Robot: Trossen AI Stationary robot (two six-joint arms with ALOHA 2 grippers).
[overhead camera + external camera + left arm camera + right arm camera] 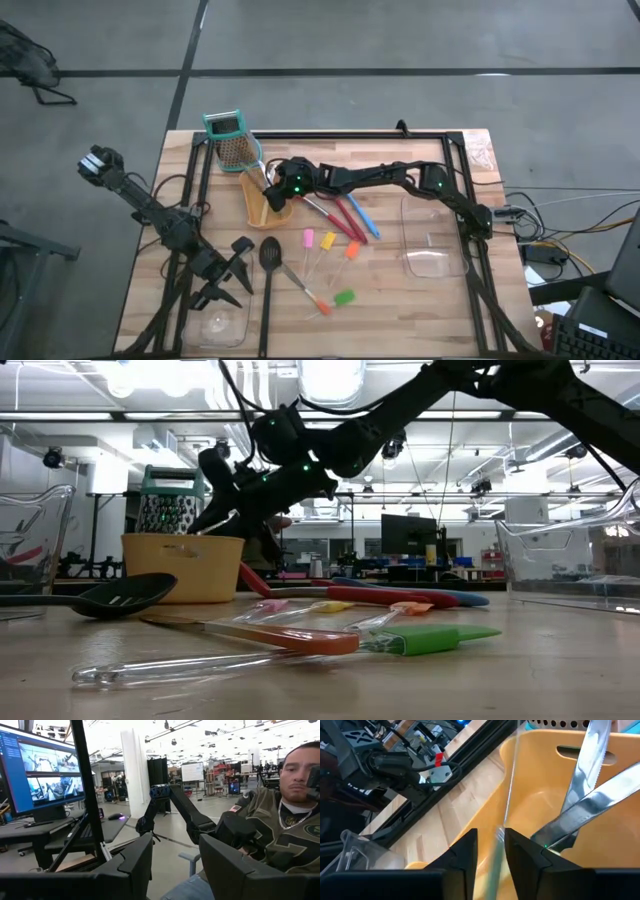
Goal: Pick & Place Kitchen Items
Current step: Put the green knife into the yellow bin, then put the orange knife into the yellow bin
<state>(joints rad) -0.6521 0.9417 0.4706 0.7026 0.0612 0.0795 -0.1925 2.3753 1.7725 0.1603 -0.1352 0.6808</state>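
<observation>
My right gripper (272, 190) reaches from the table's right over the yellow tray (262, 207) and is opening to let go of a clear-handled tool (506, 805). Two metal-bladed tools (587, 765) lie in the tray (540, 795). On the table lie red spoons (335, 215), a blue spoon (363, 218), a black slotted spoon (270, 255), and small pink (308, 238), yellow (328, 241), orange (352, 250) and green (344, 297) tipped tools. My left gripper (225, 277) waits open at the near left. My right gripper has the tool's clear handle (496, 845) loose between its two fingers (462, 852). The handle runs forward, along the fingers, over the tray's far wall. The gripper hangs just above the tray (185, 565), slanting down from the table's right. The tool's tip does not show.
A teal-topped metal grater (232, 140) stands just behind the yellow tray. A clear tray (432, 240) stands at the right, another (220, 325) at the near left by my left gripper. A seated person (280, 835) shows beyond the table in the left wrist view.
</observation>
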